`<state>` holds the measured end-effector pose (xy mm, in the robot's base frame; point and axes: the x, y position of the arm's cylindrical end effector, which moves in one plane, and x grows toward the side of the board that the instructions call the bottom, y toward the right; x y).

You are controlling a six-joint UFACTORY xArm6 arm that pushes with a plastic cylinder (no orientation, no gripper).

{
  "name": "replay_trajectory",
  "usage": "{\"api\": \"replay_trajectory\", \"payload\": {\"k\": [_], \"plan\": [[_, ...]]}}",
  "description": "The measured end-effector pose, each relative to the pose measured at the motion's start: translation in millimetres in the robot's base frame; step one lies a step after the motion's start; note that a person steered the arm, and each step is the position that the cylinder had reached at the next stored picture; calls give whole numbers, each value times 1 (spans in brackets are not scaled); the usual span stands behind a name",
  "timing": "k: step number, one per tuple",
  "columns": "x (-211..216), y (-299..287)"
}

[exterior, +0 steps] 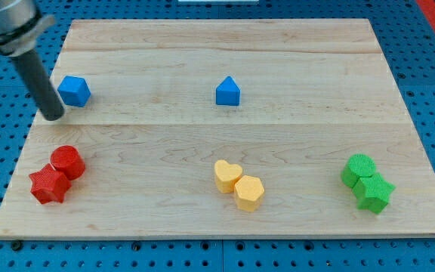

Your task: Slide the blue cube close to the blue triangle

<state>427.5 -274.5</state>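
The blue cube (74, 91) sits near the board's left edge, toward the view's top. The blue triangle (228, 91) sits near the middle of the board at about the same height, well to the cube's right. My tip (53, 115) rests on the board just below and left of the blue cube, a small gap apart from it. The dark rod rises from it toward the view's top left corner.
A red cylinder (68, 161) and a red star (50, 184) touch at the lower left. A yellow heart (227, 175) and a yellow hexagon (249, 193) touch at the lower middle. A green cylinder (359, 168) and a green star (373, 193) touch at the lower right. The wooden board (293, 128) lies on a blue pegboard.
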Motion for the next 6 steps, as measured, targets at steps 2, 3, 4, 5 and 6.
{"api": "replay_trajectory", "payload": {"k": [2,3,4,5,6], "plan": [[-33,-30],[-45,1],[-46,94],[-45,194],[-2,135]]}}
